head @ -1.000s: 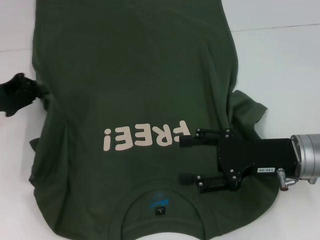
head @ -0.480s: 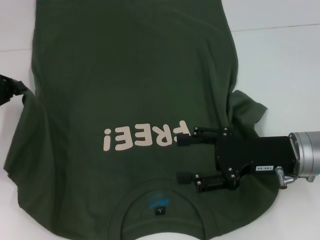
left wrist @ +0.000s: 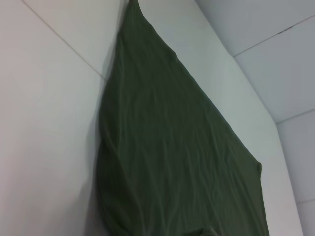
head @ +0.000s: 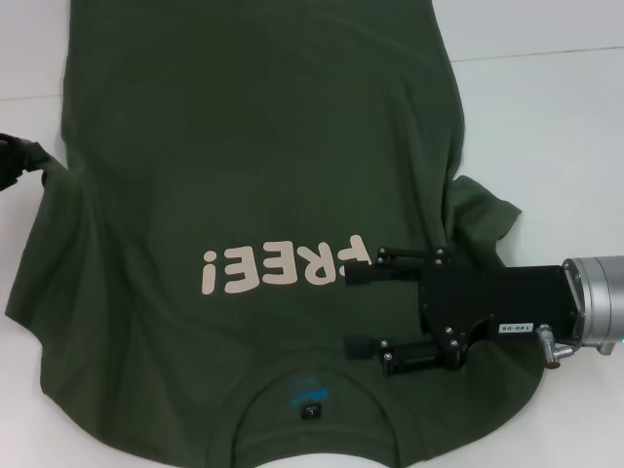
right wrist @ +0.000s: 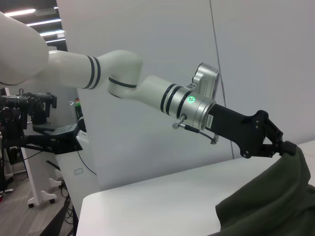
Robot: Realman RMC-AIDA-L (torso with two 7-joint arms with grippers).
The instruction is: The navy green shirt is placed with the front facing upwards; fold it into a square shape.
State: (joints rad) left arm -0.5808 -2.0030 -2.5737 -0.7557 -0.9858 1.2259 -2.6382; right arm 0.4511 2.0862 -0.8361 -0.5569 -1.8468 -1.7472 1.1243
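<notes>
Shirt (head: 253,195) lay front-up on the table (head: 546,117), soft and limp, best gripped at edges. Left gripper (head: 44,166) pinched its sleeve edge, lifted off the table; right gripper (head: 353,310) hovered spread over the chest.

Even, bright overhead light washes the white tabletop (head: 546,127) nearly flat, with only soft, faint shadows along the shirt (head: 263,146) edges (no hard glare anywhere). The left wrist view is soft and slightly blurred, and ceiling strip lights (right wrist: 29,22) show in the right wrist view.
</notes>
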